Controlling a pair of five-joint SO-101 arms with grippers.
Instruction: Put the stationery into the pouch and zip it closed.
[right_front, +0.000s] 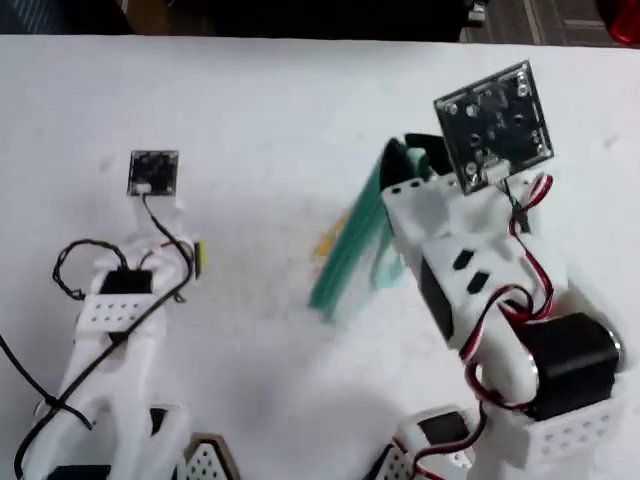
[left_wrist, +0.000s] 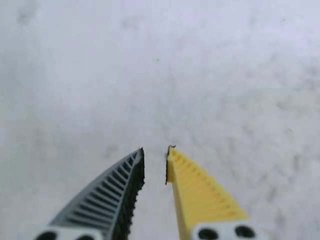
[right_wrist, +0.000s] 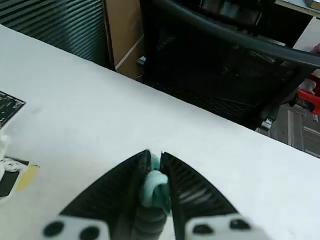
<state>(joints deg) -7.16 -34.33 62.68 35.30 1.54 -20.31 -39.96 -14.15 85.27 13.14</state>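
Two arms stand over the white counter (right_front: 250, 100) in the high view, each wrist camera board (right_front: 495, 115) covering the fingers beneath it. The right arm (right_front: 470, 270) stands high at centre-right, bent forward. The green pouch (right_front: 350, 245) slants down from under its wrist, blurred, its upper end cut off by the arm. Whether its lower end touches the counter cannot be told. A faint yellow smear (right_front: 328, 240) beside it is too vague to identify. The left arm (right_front: 115, 300) sits low over bare counter, well apart from the pouch.

Left wrist view: the left gripper (left_wrist: 155, 156), one finger grey and one yellow, points at the counter with a narrow gap and nothing between.

Right wrist view: the right gripper (right_wrist: 155, 156) is clamped on a fold of green pouch material. The zip's state cannot be made out.
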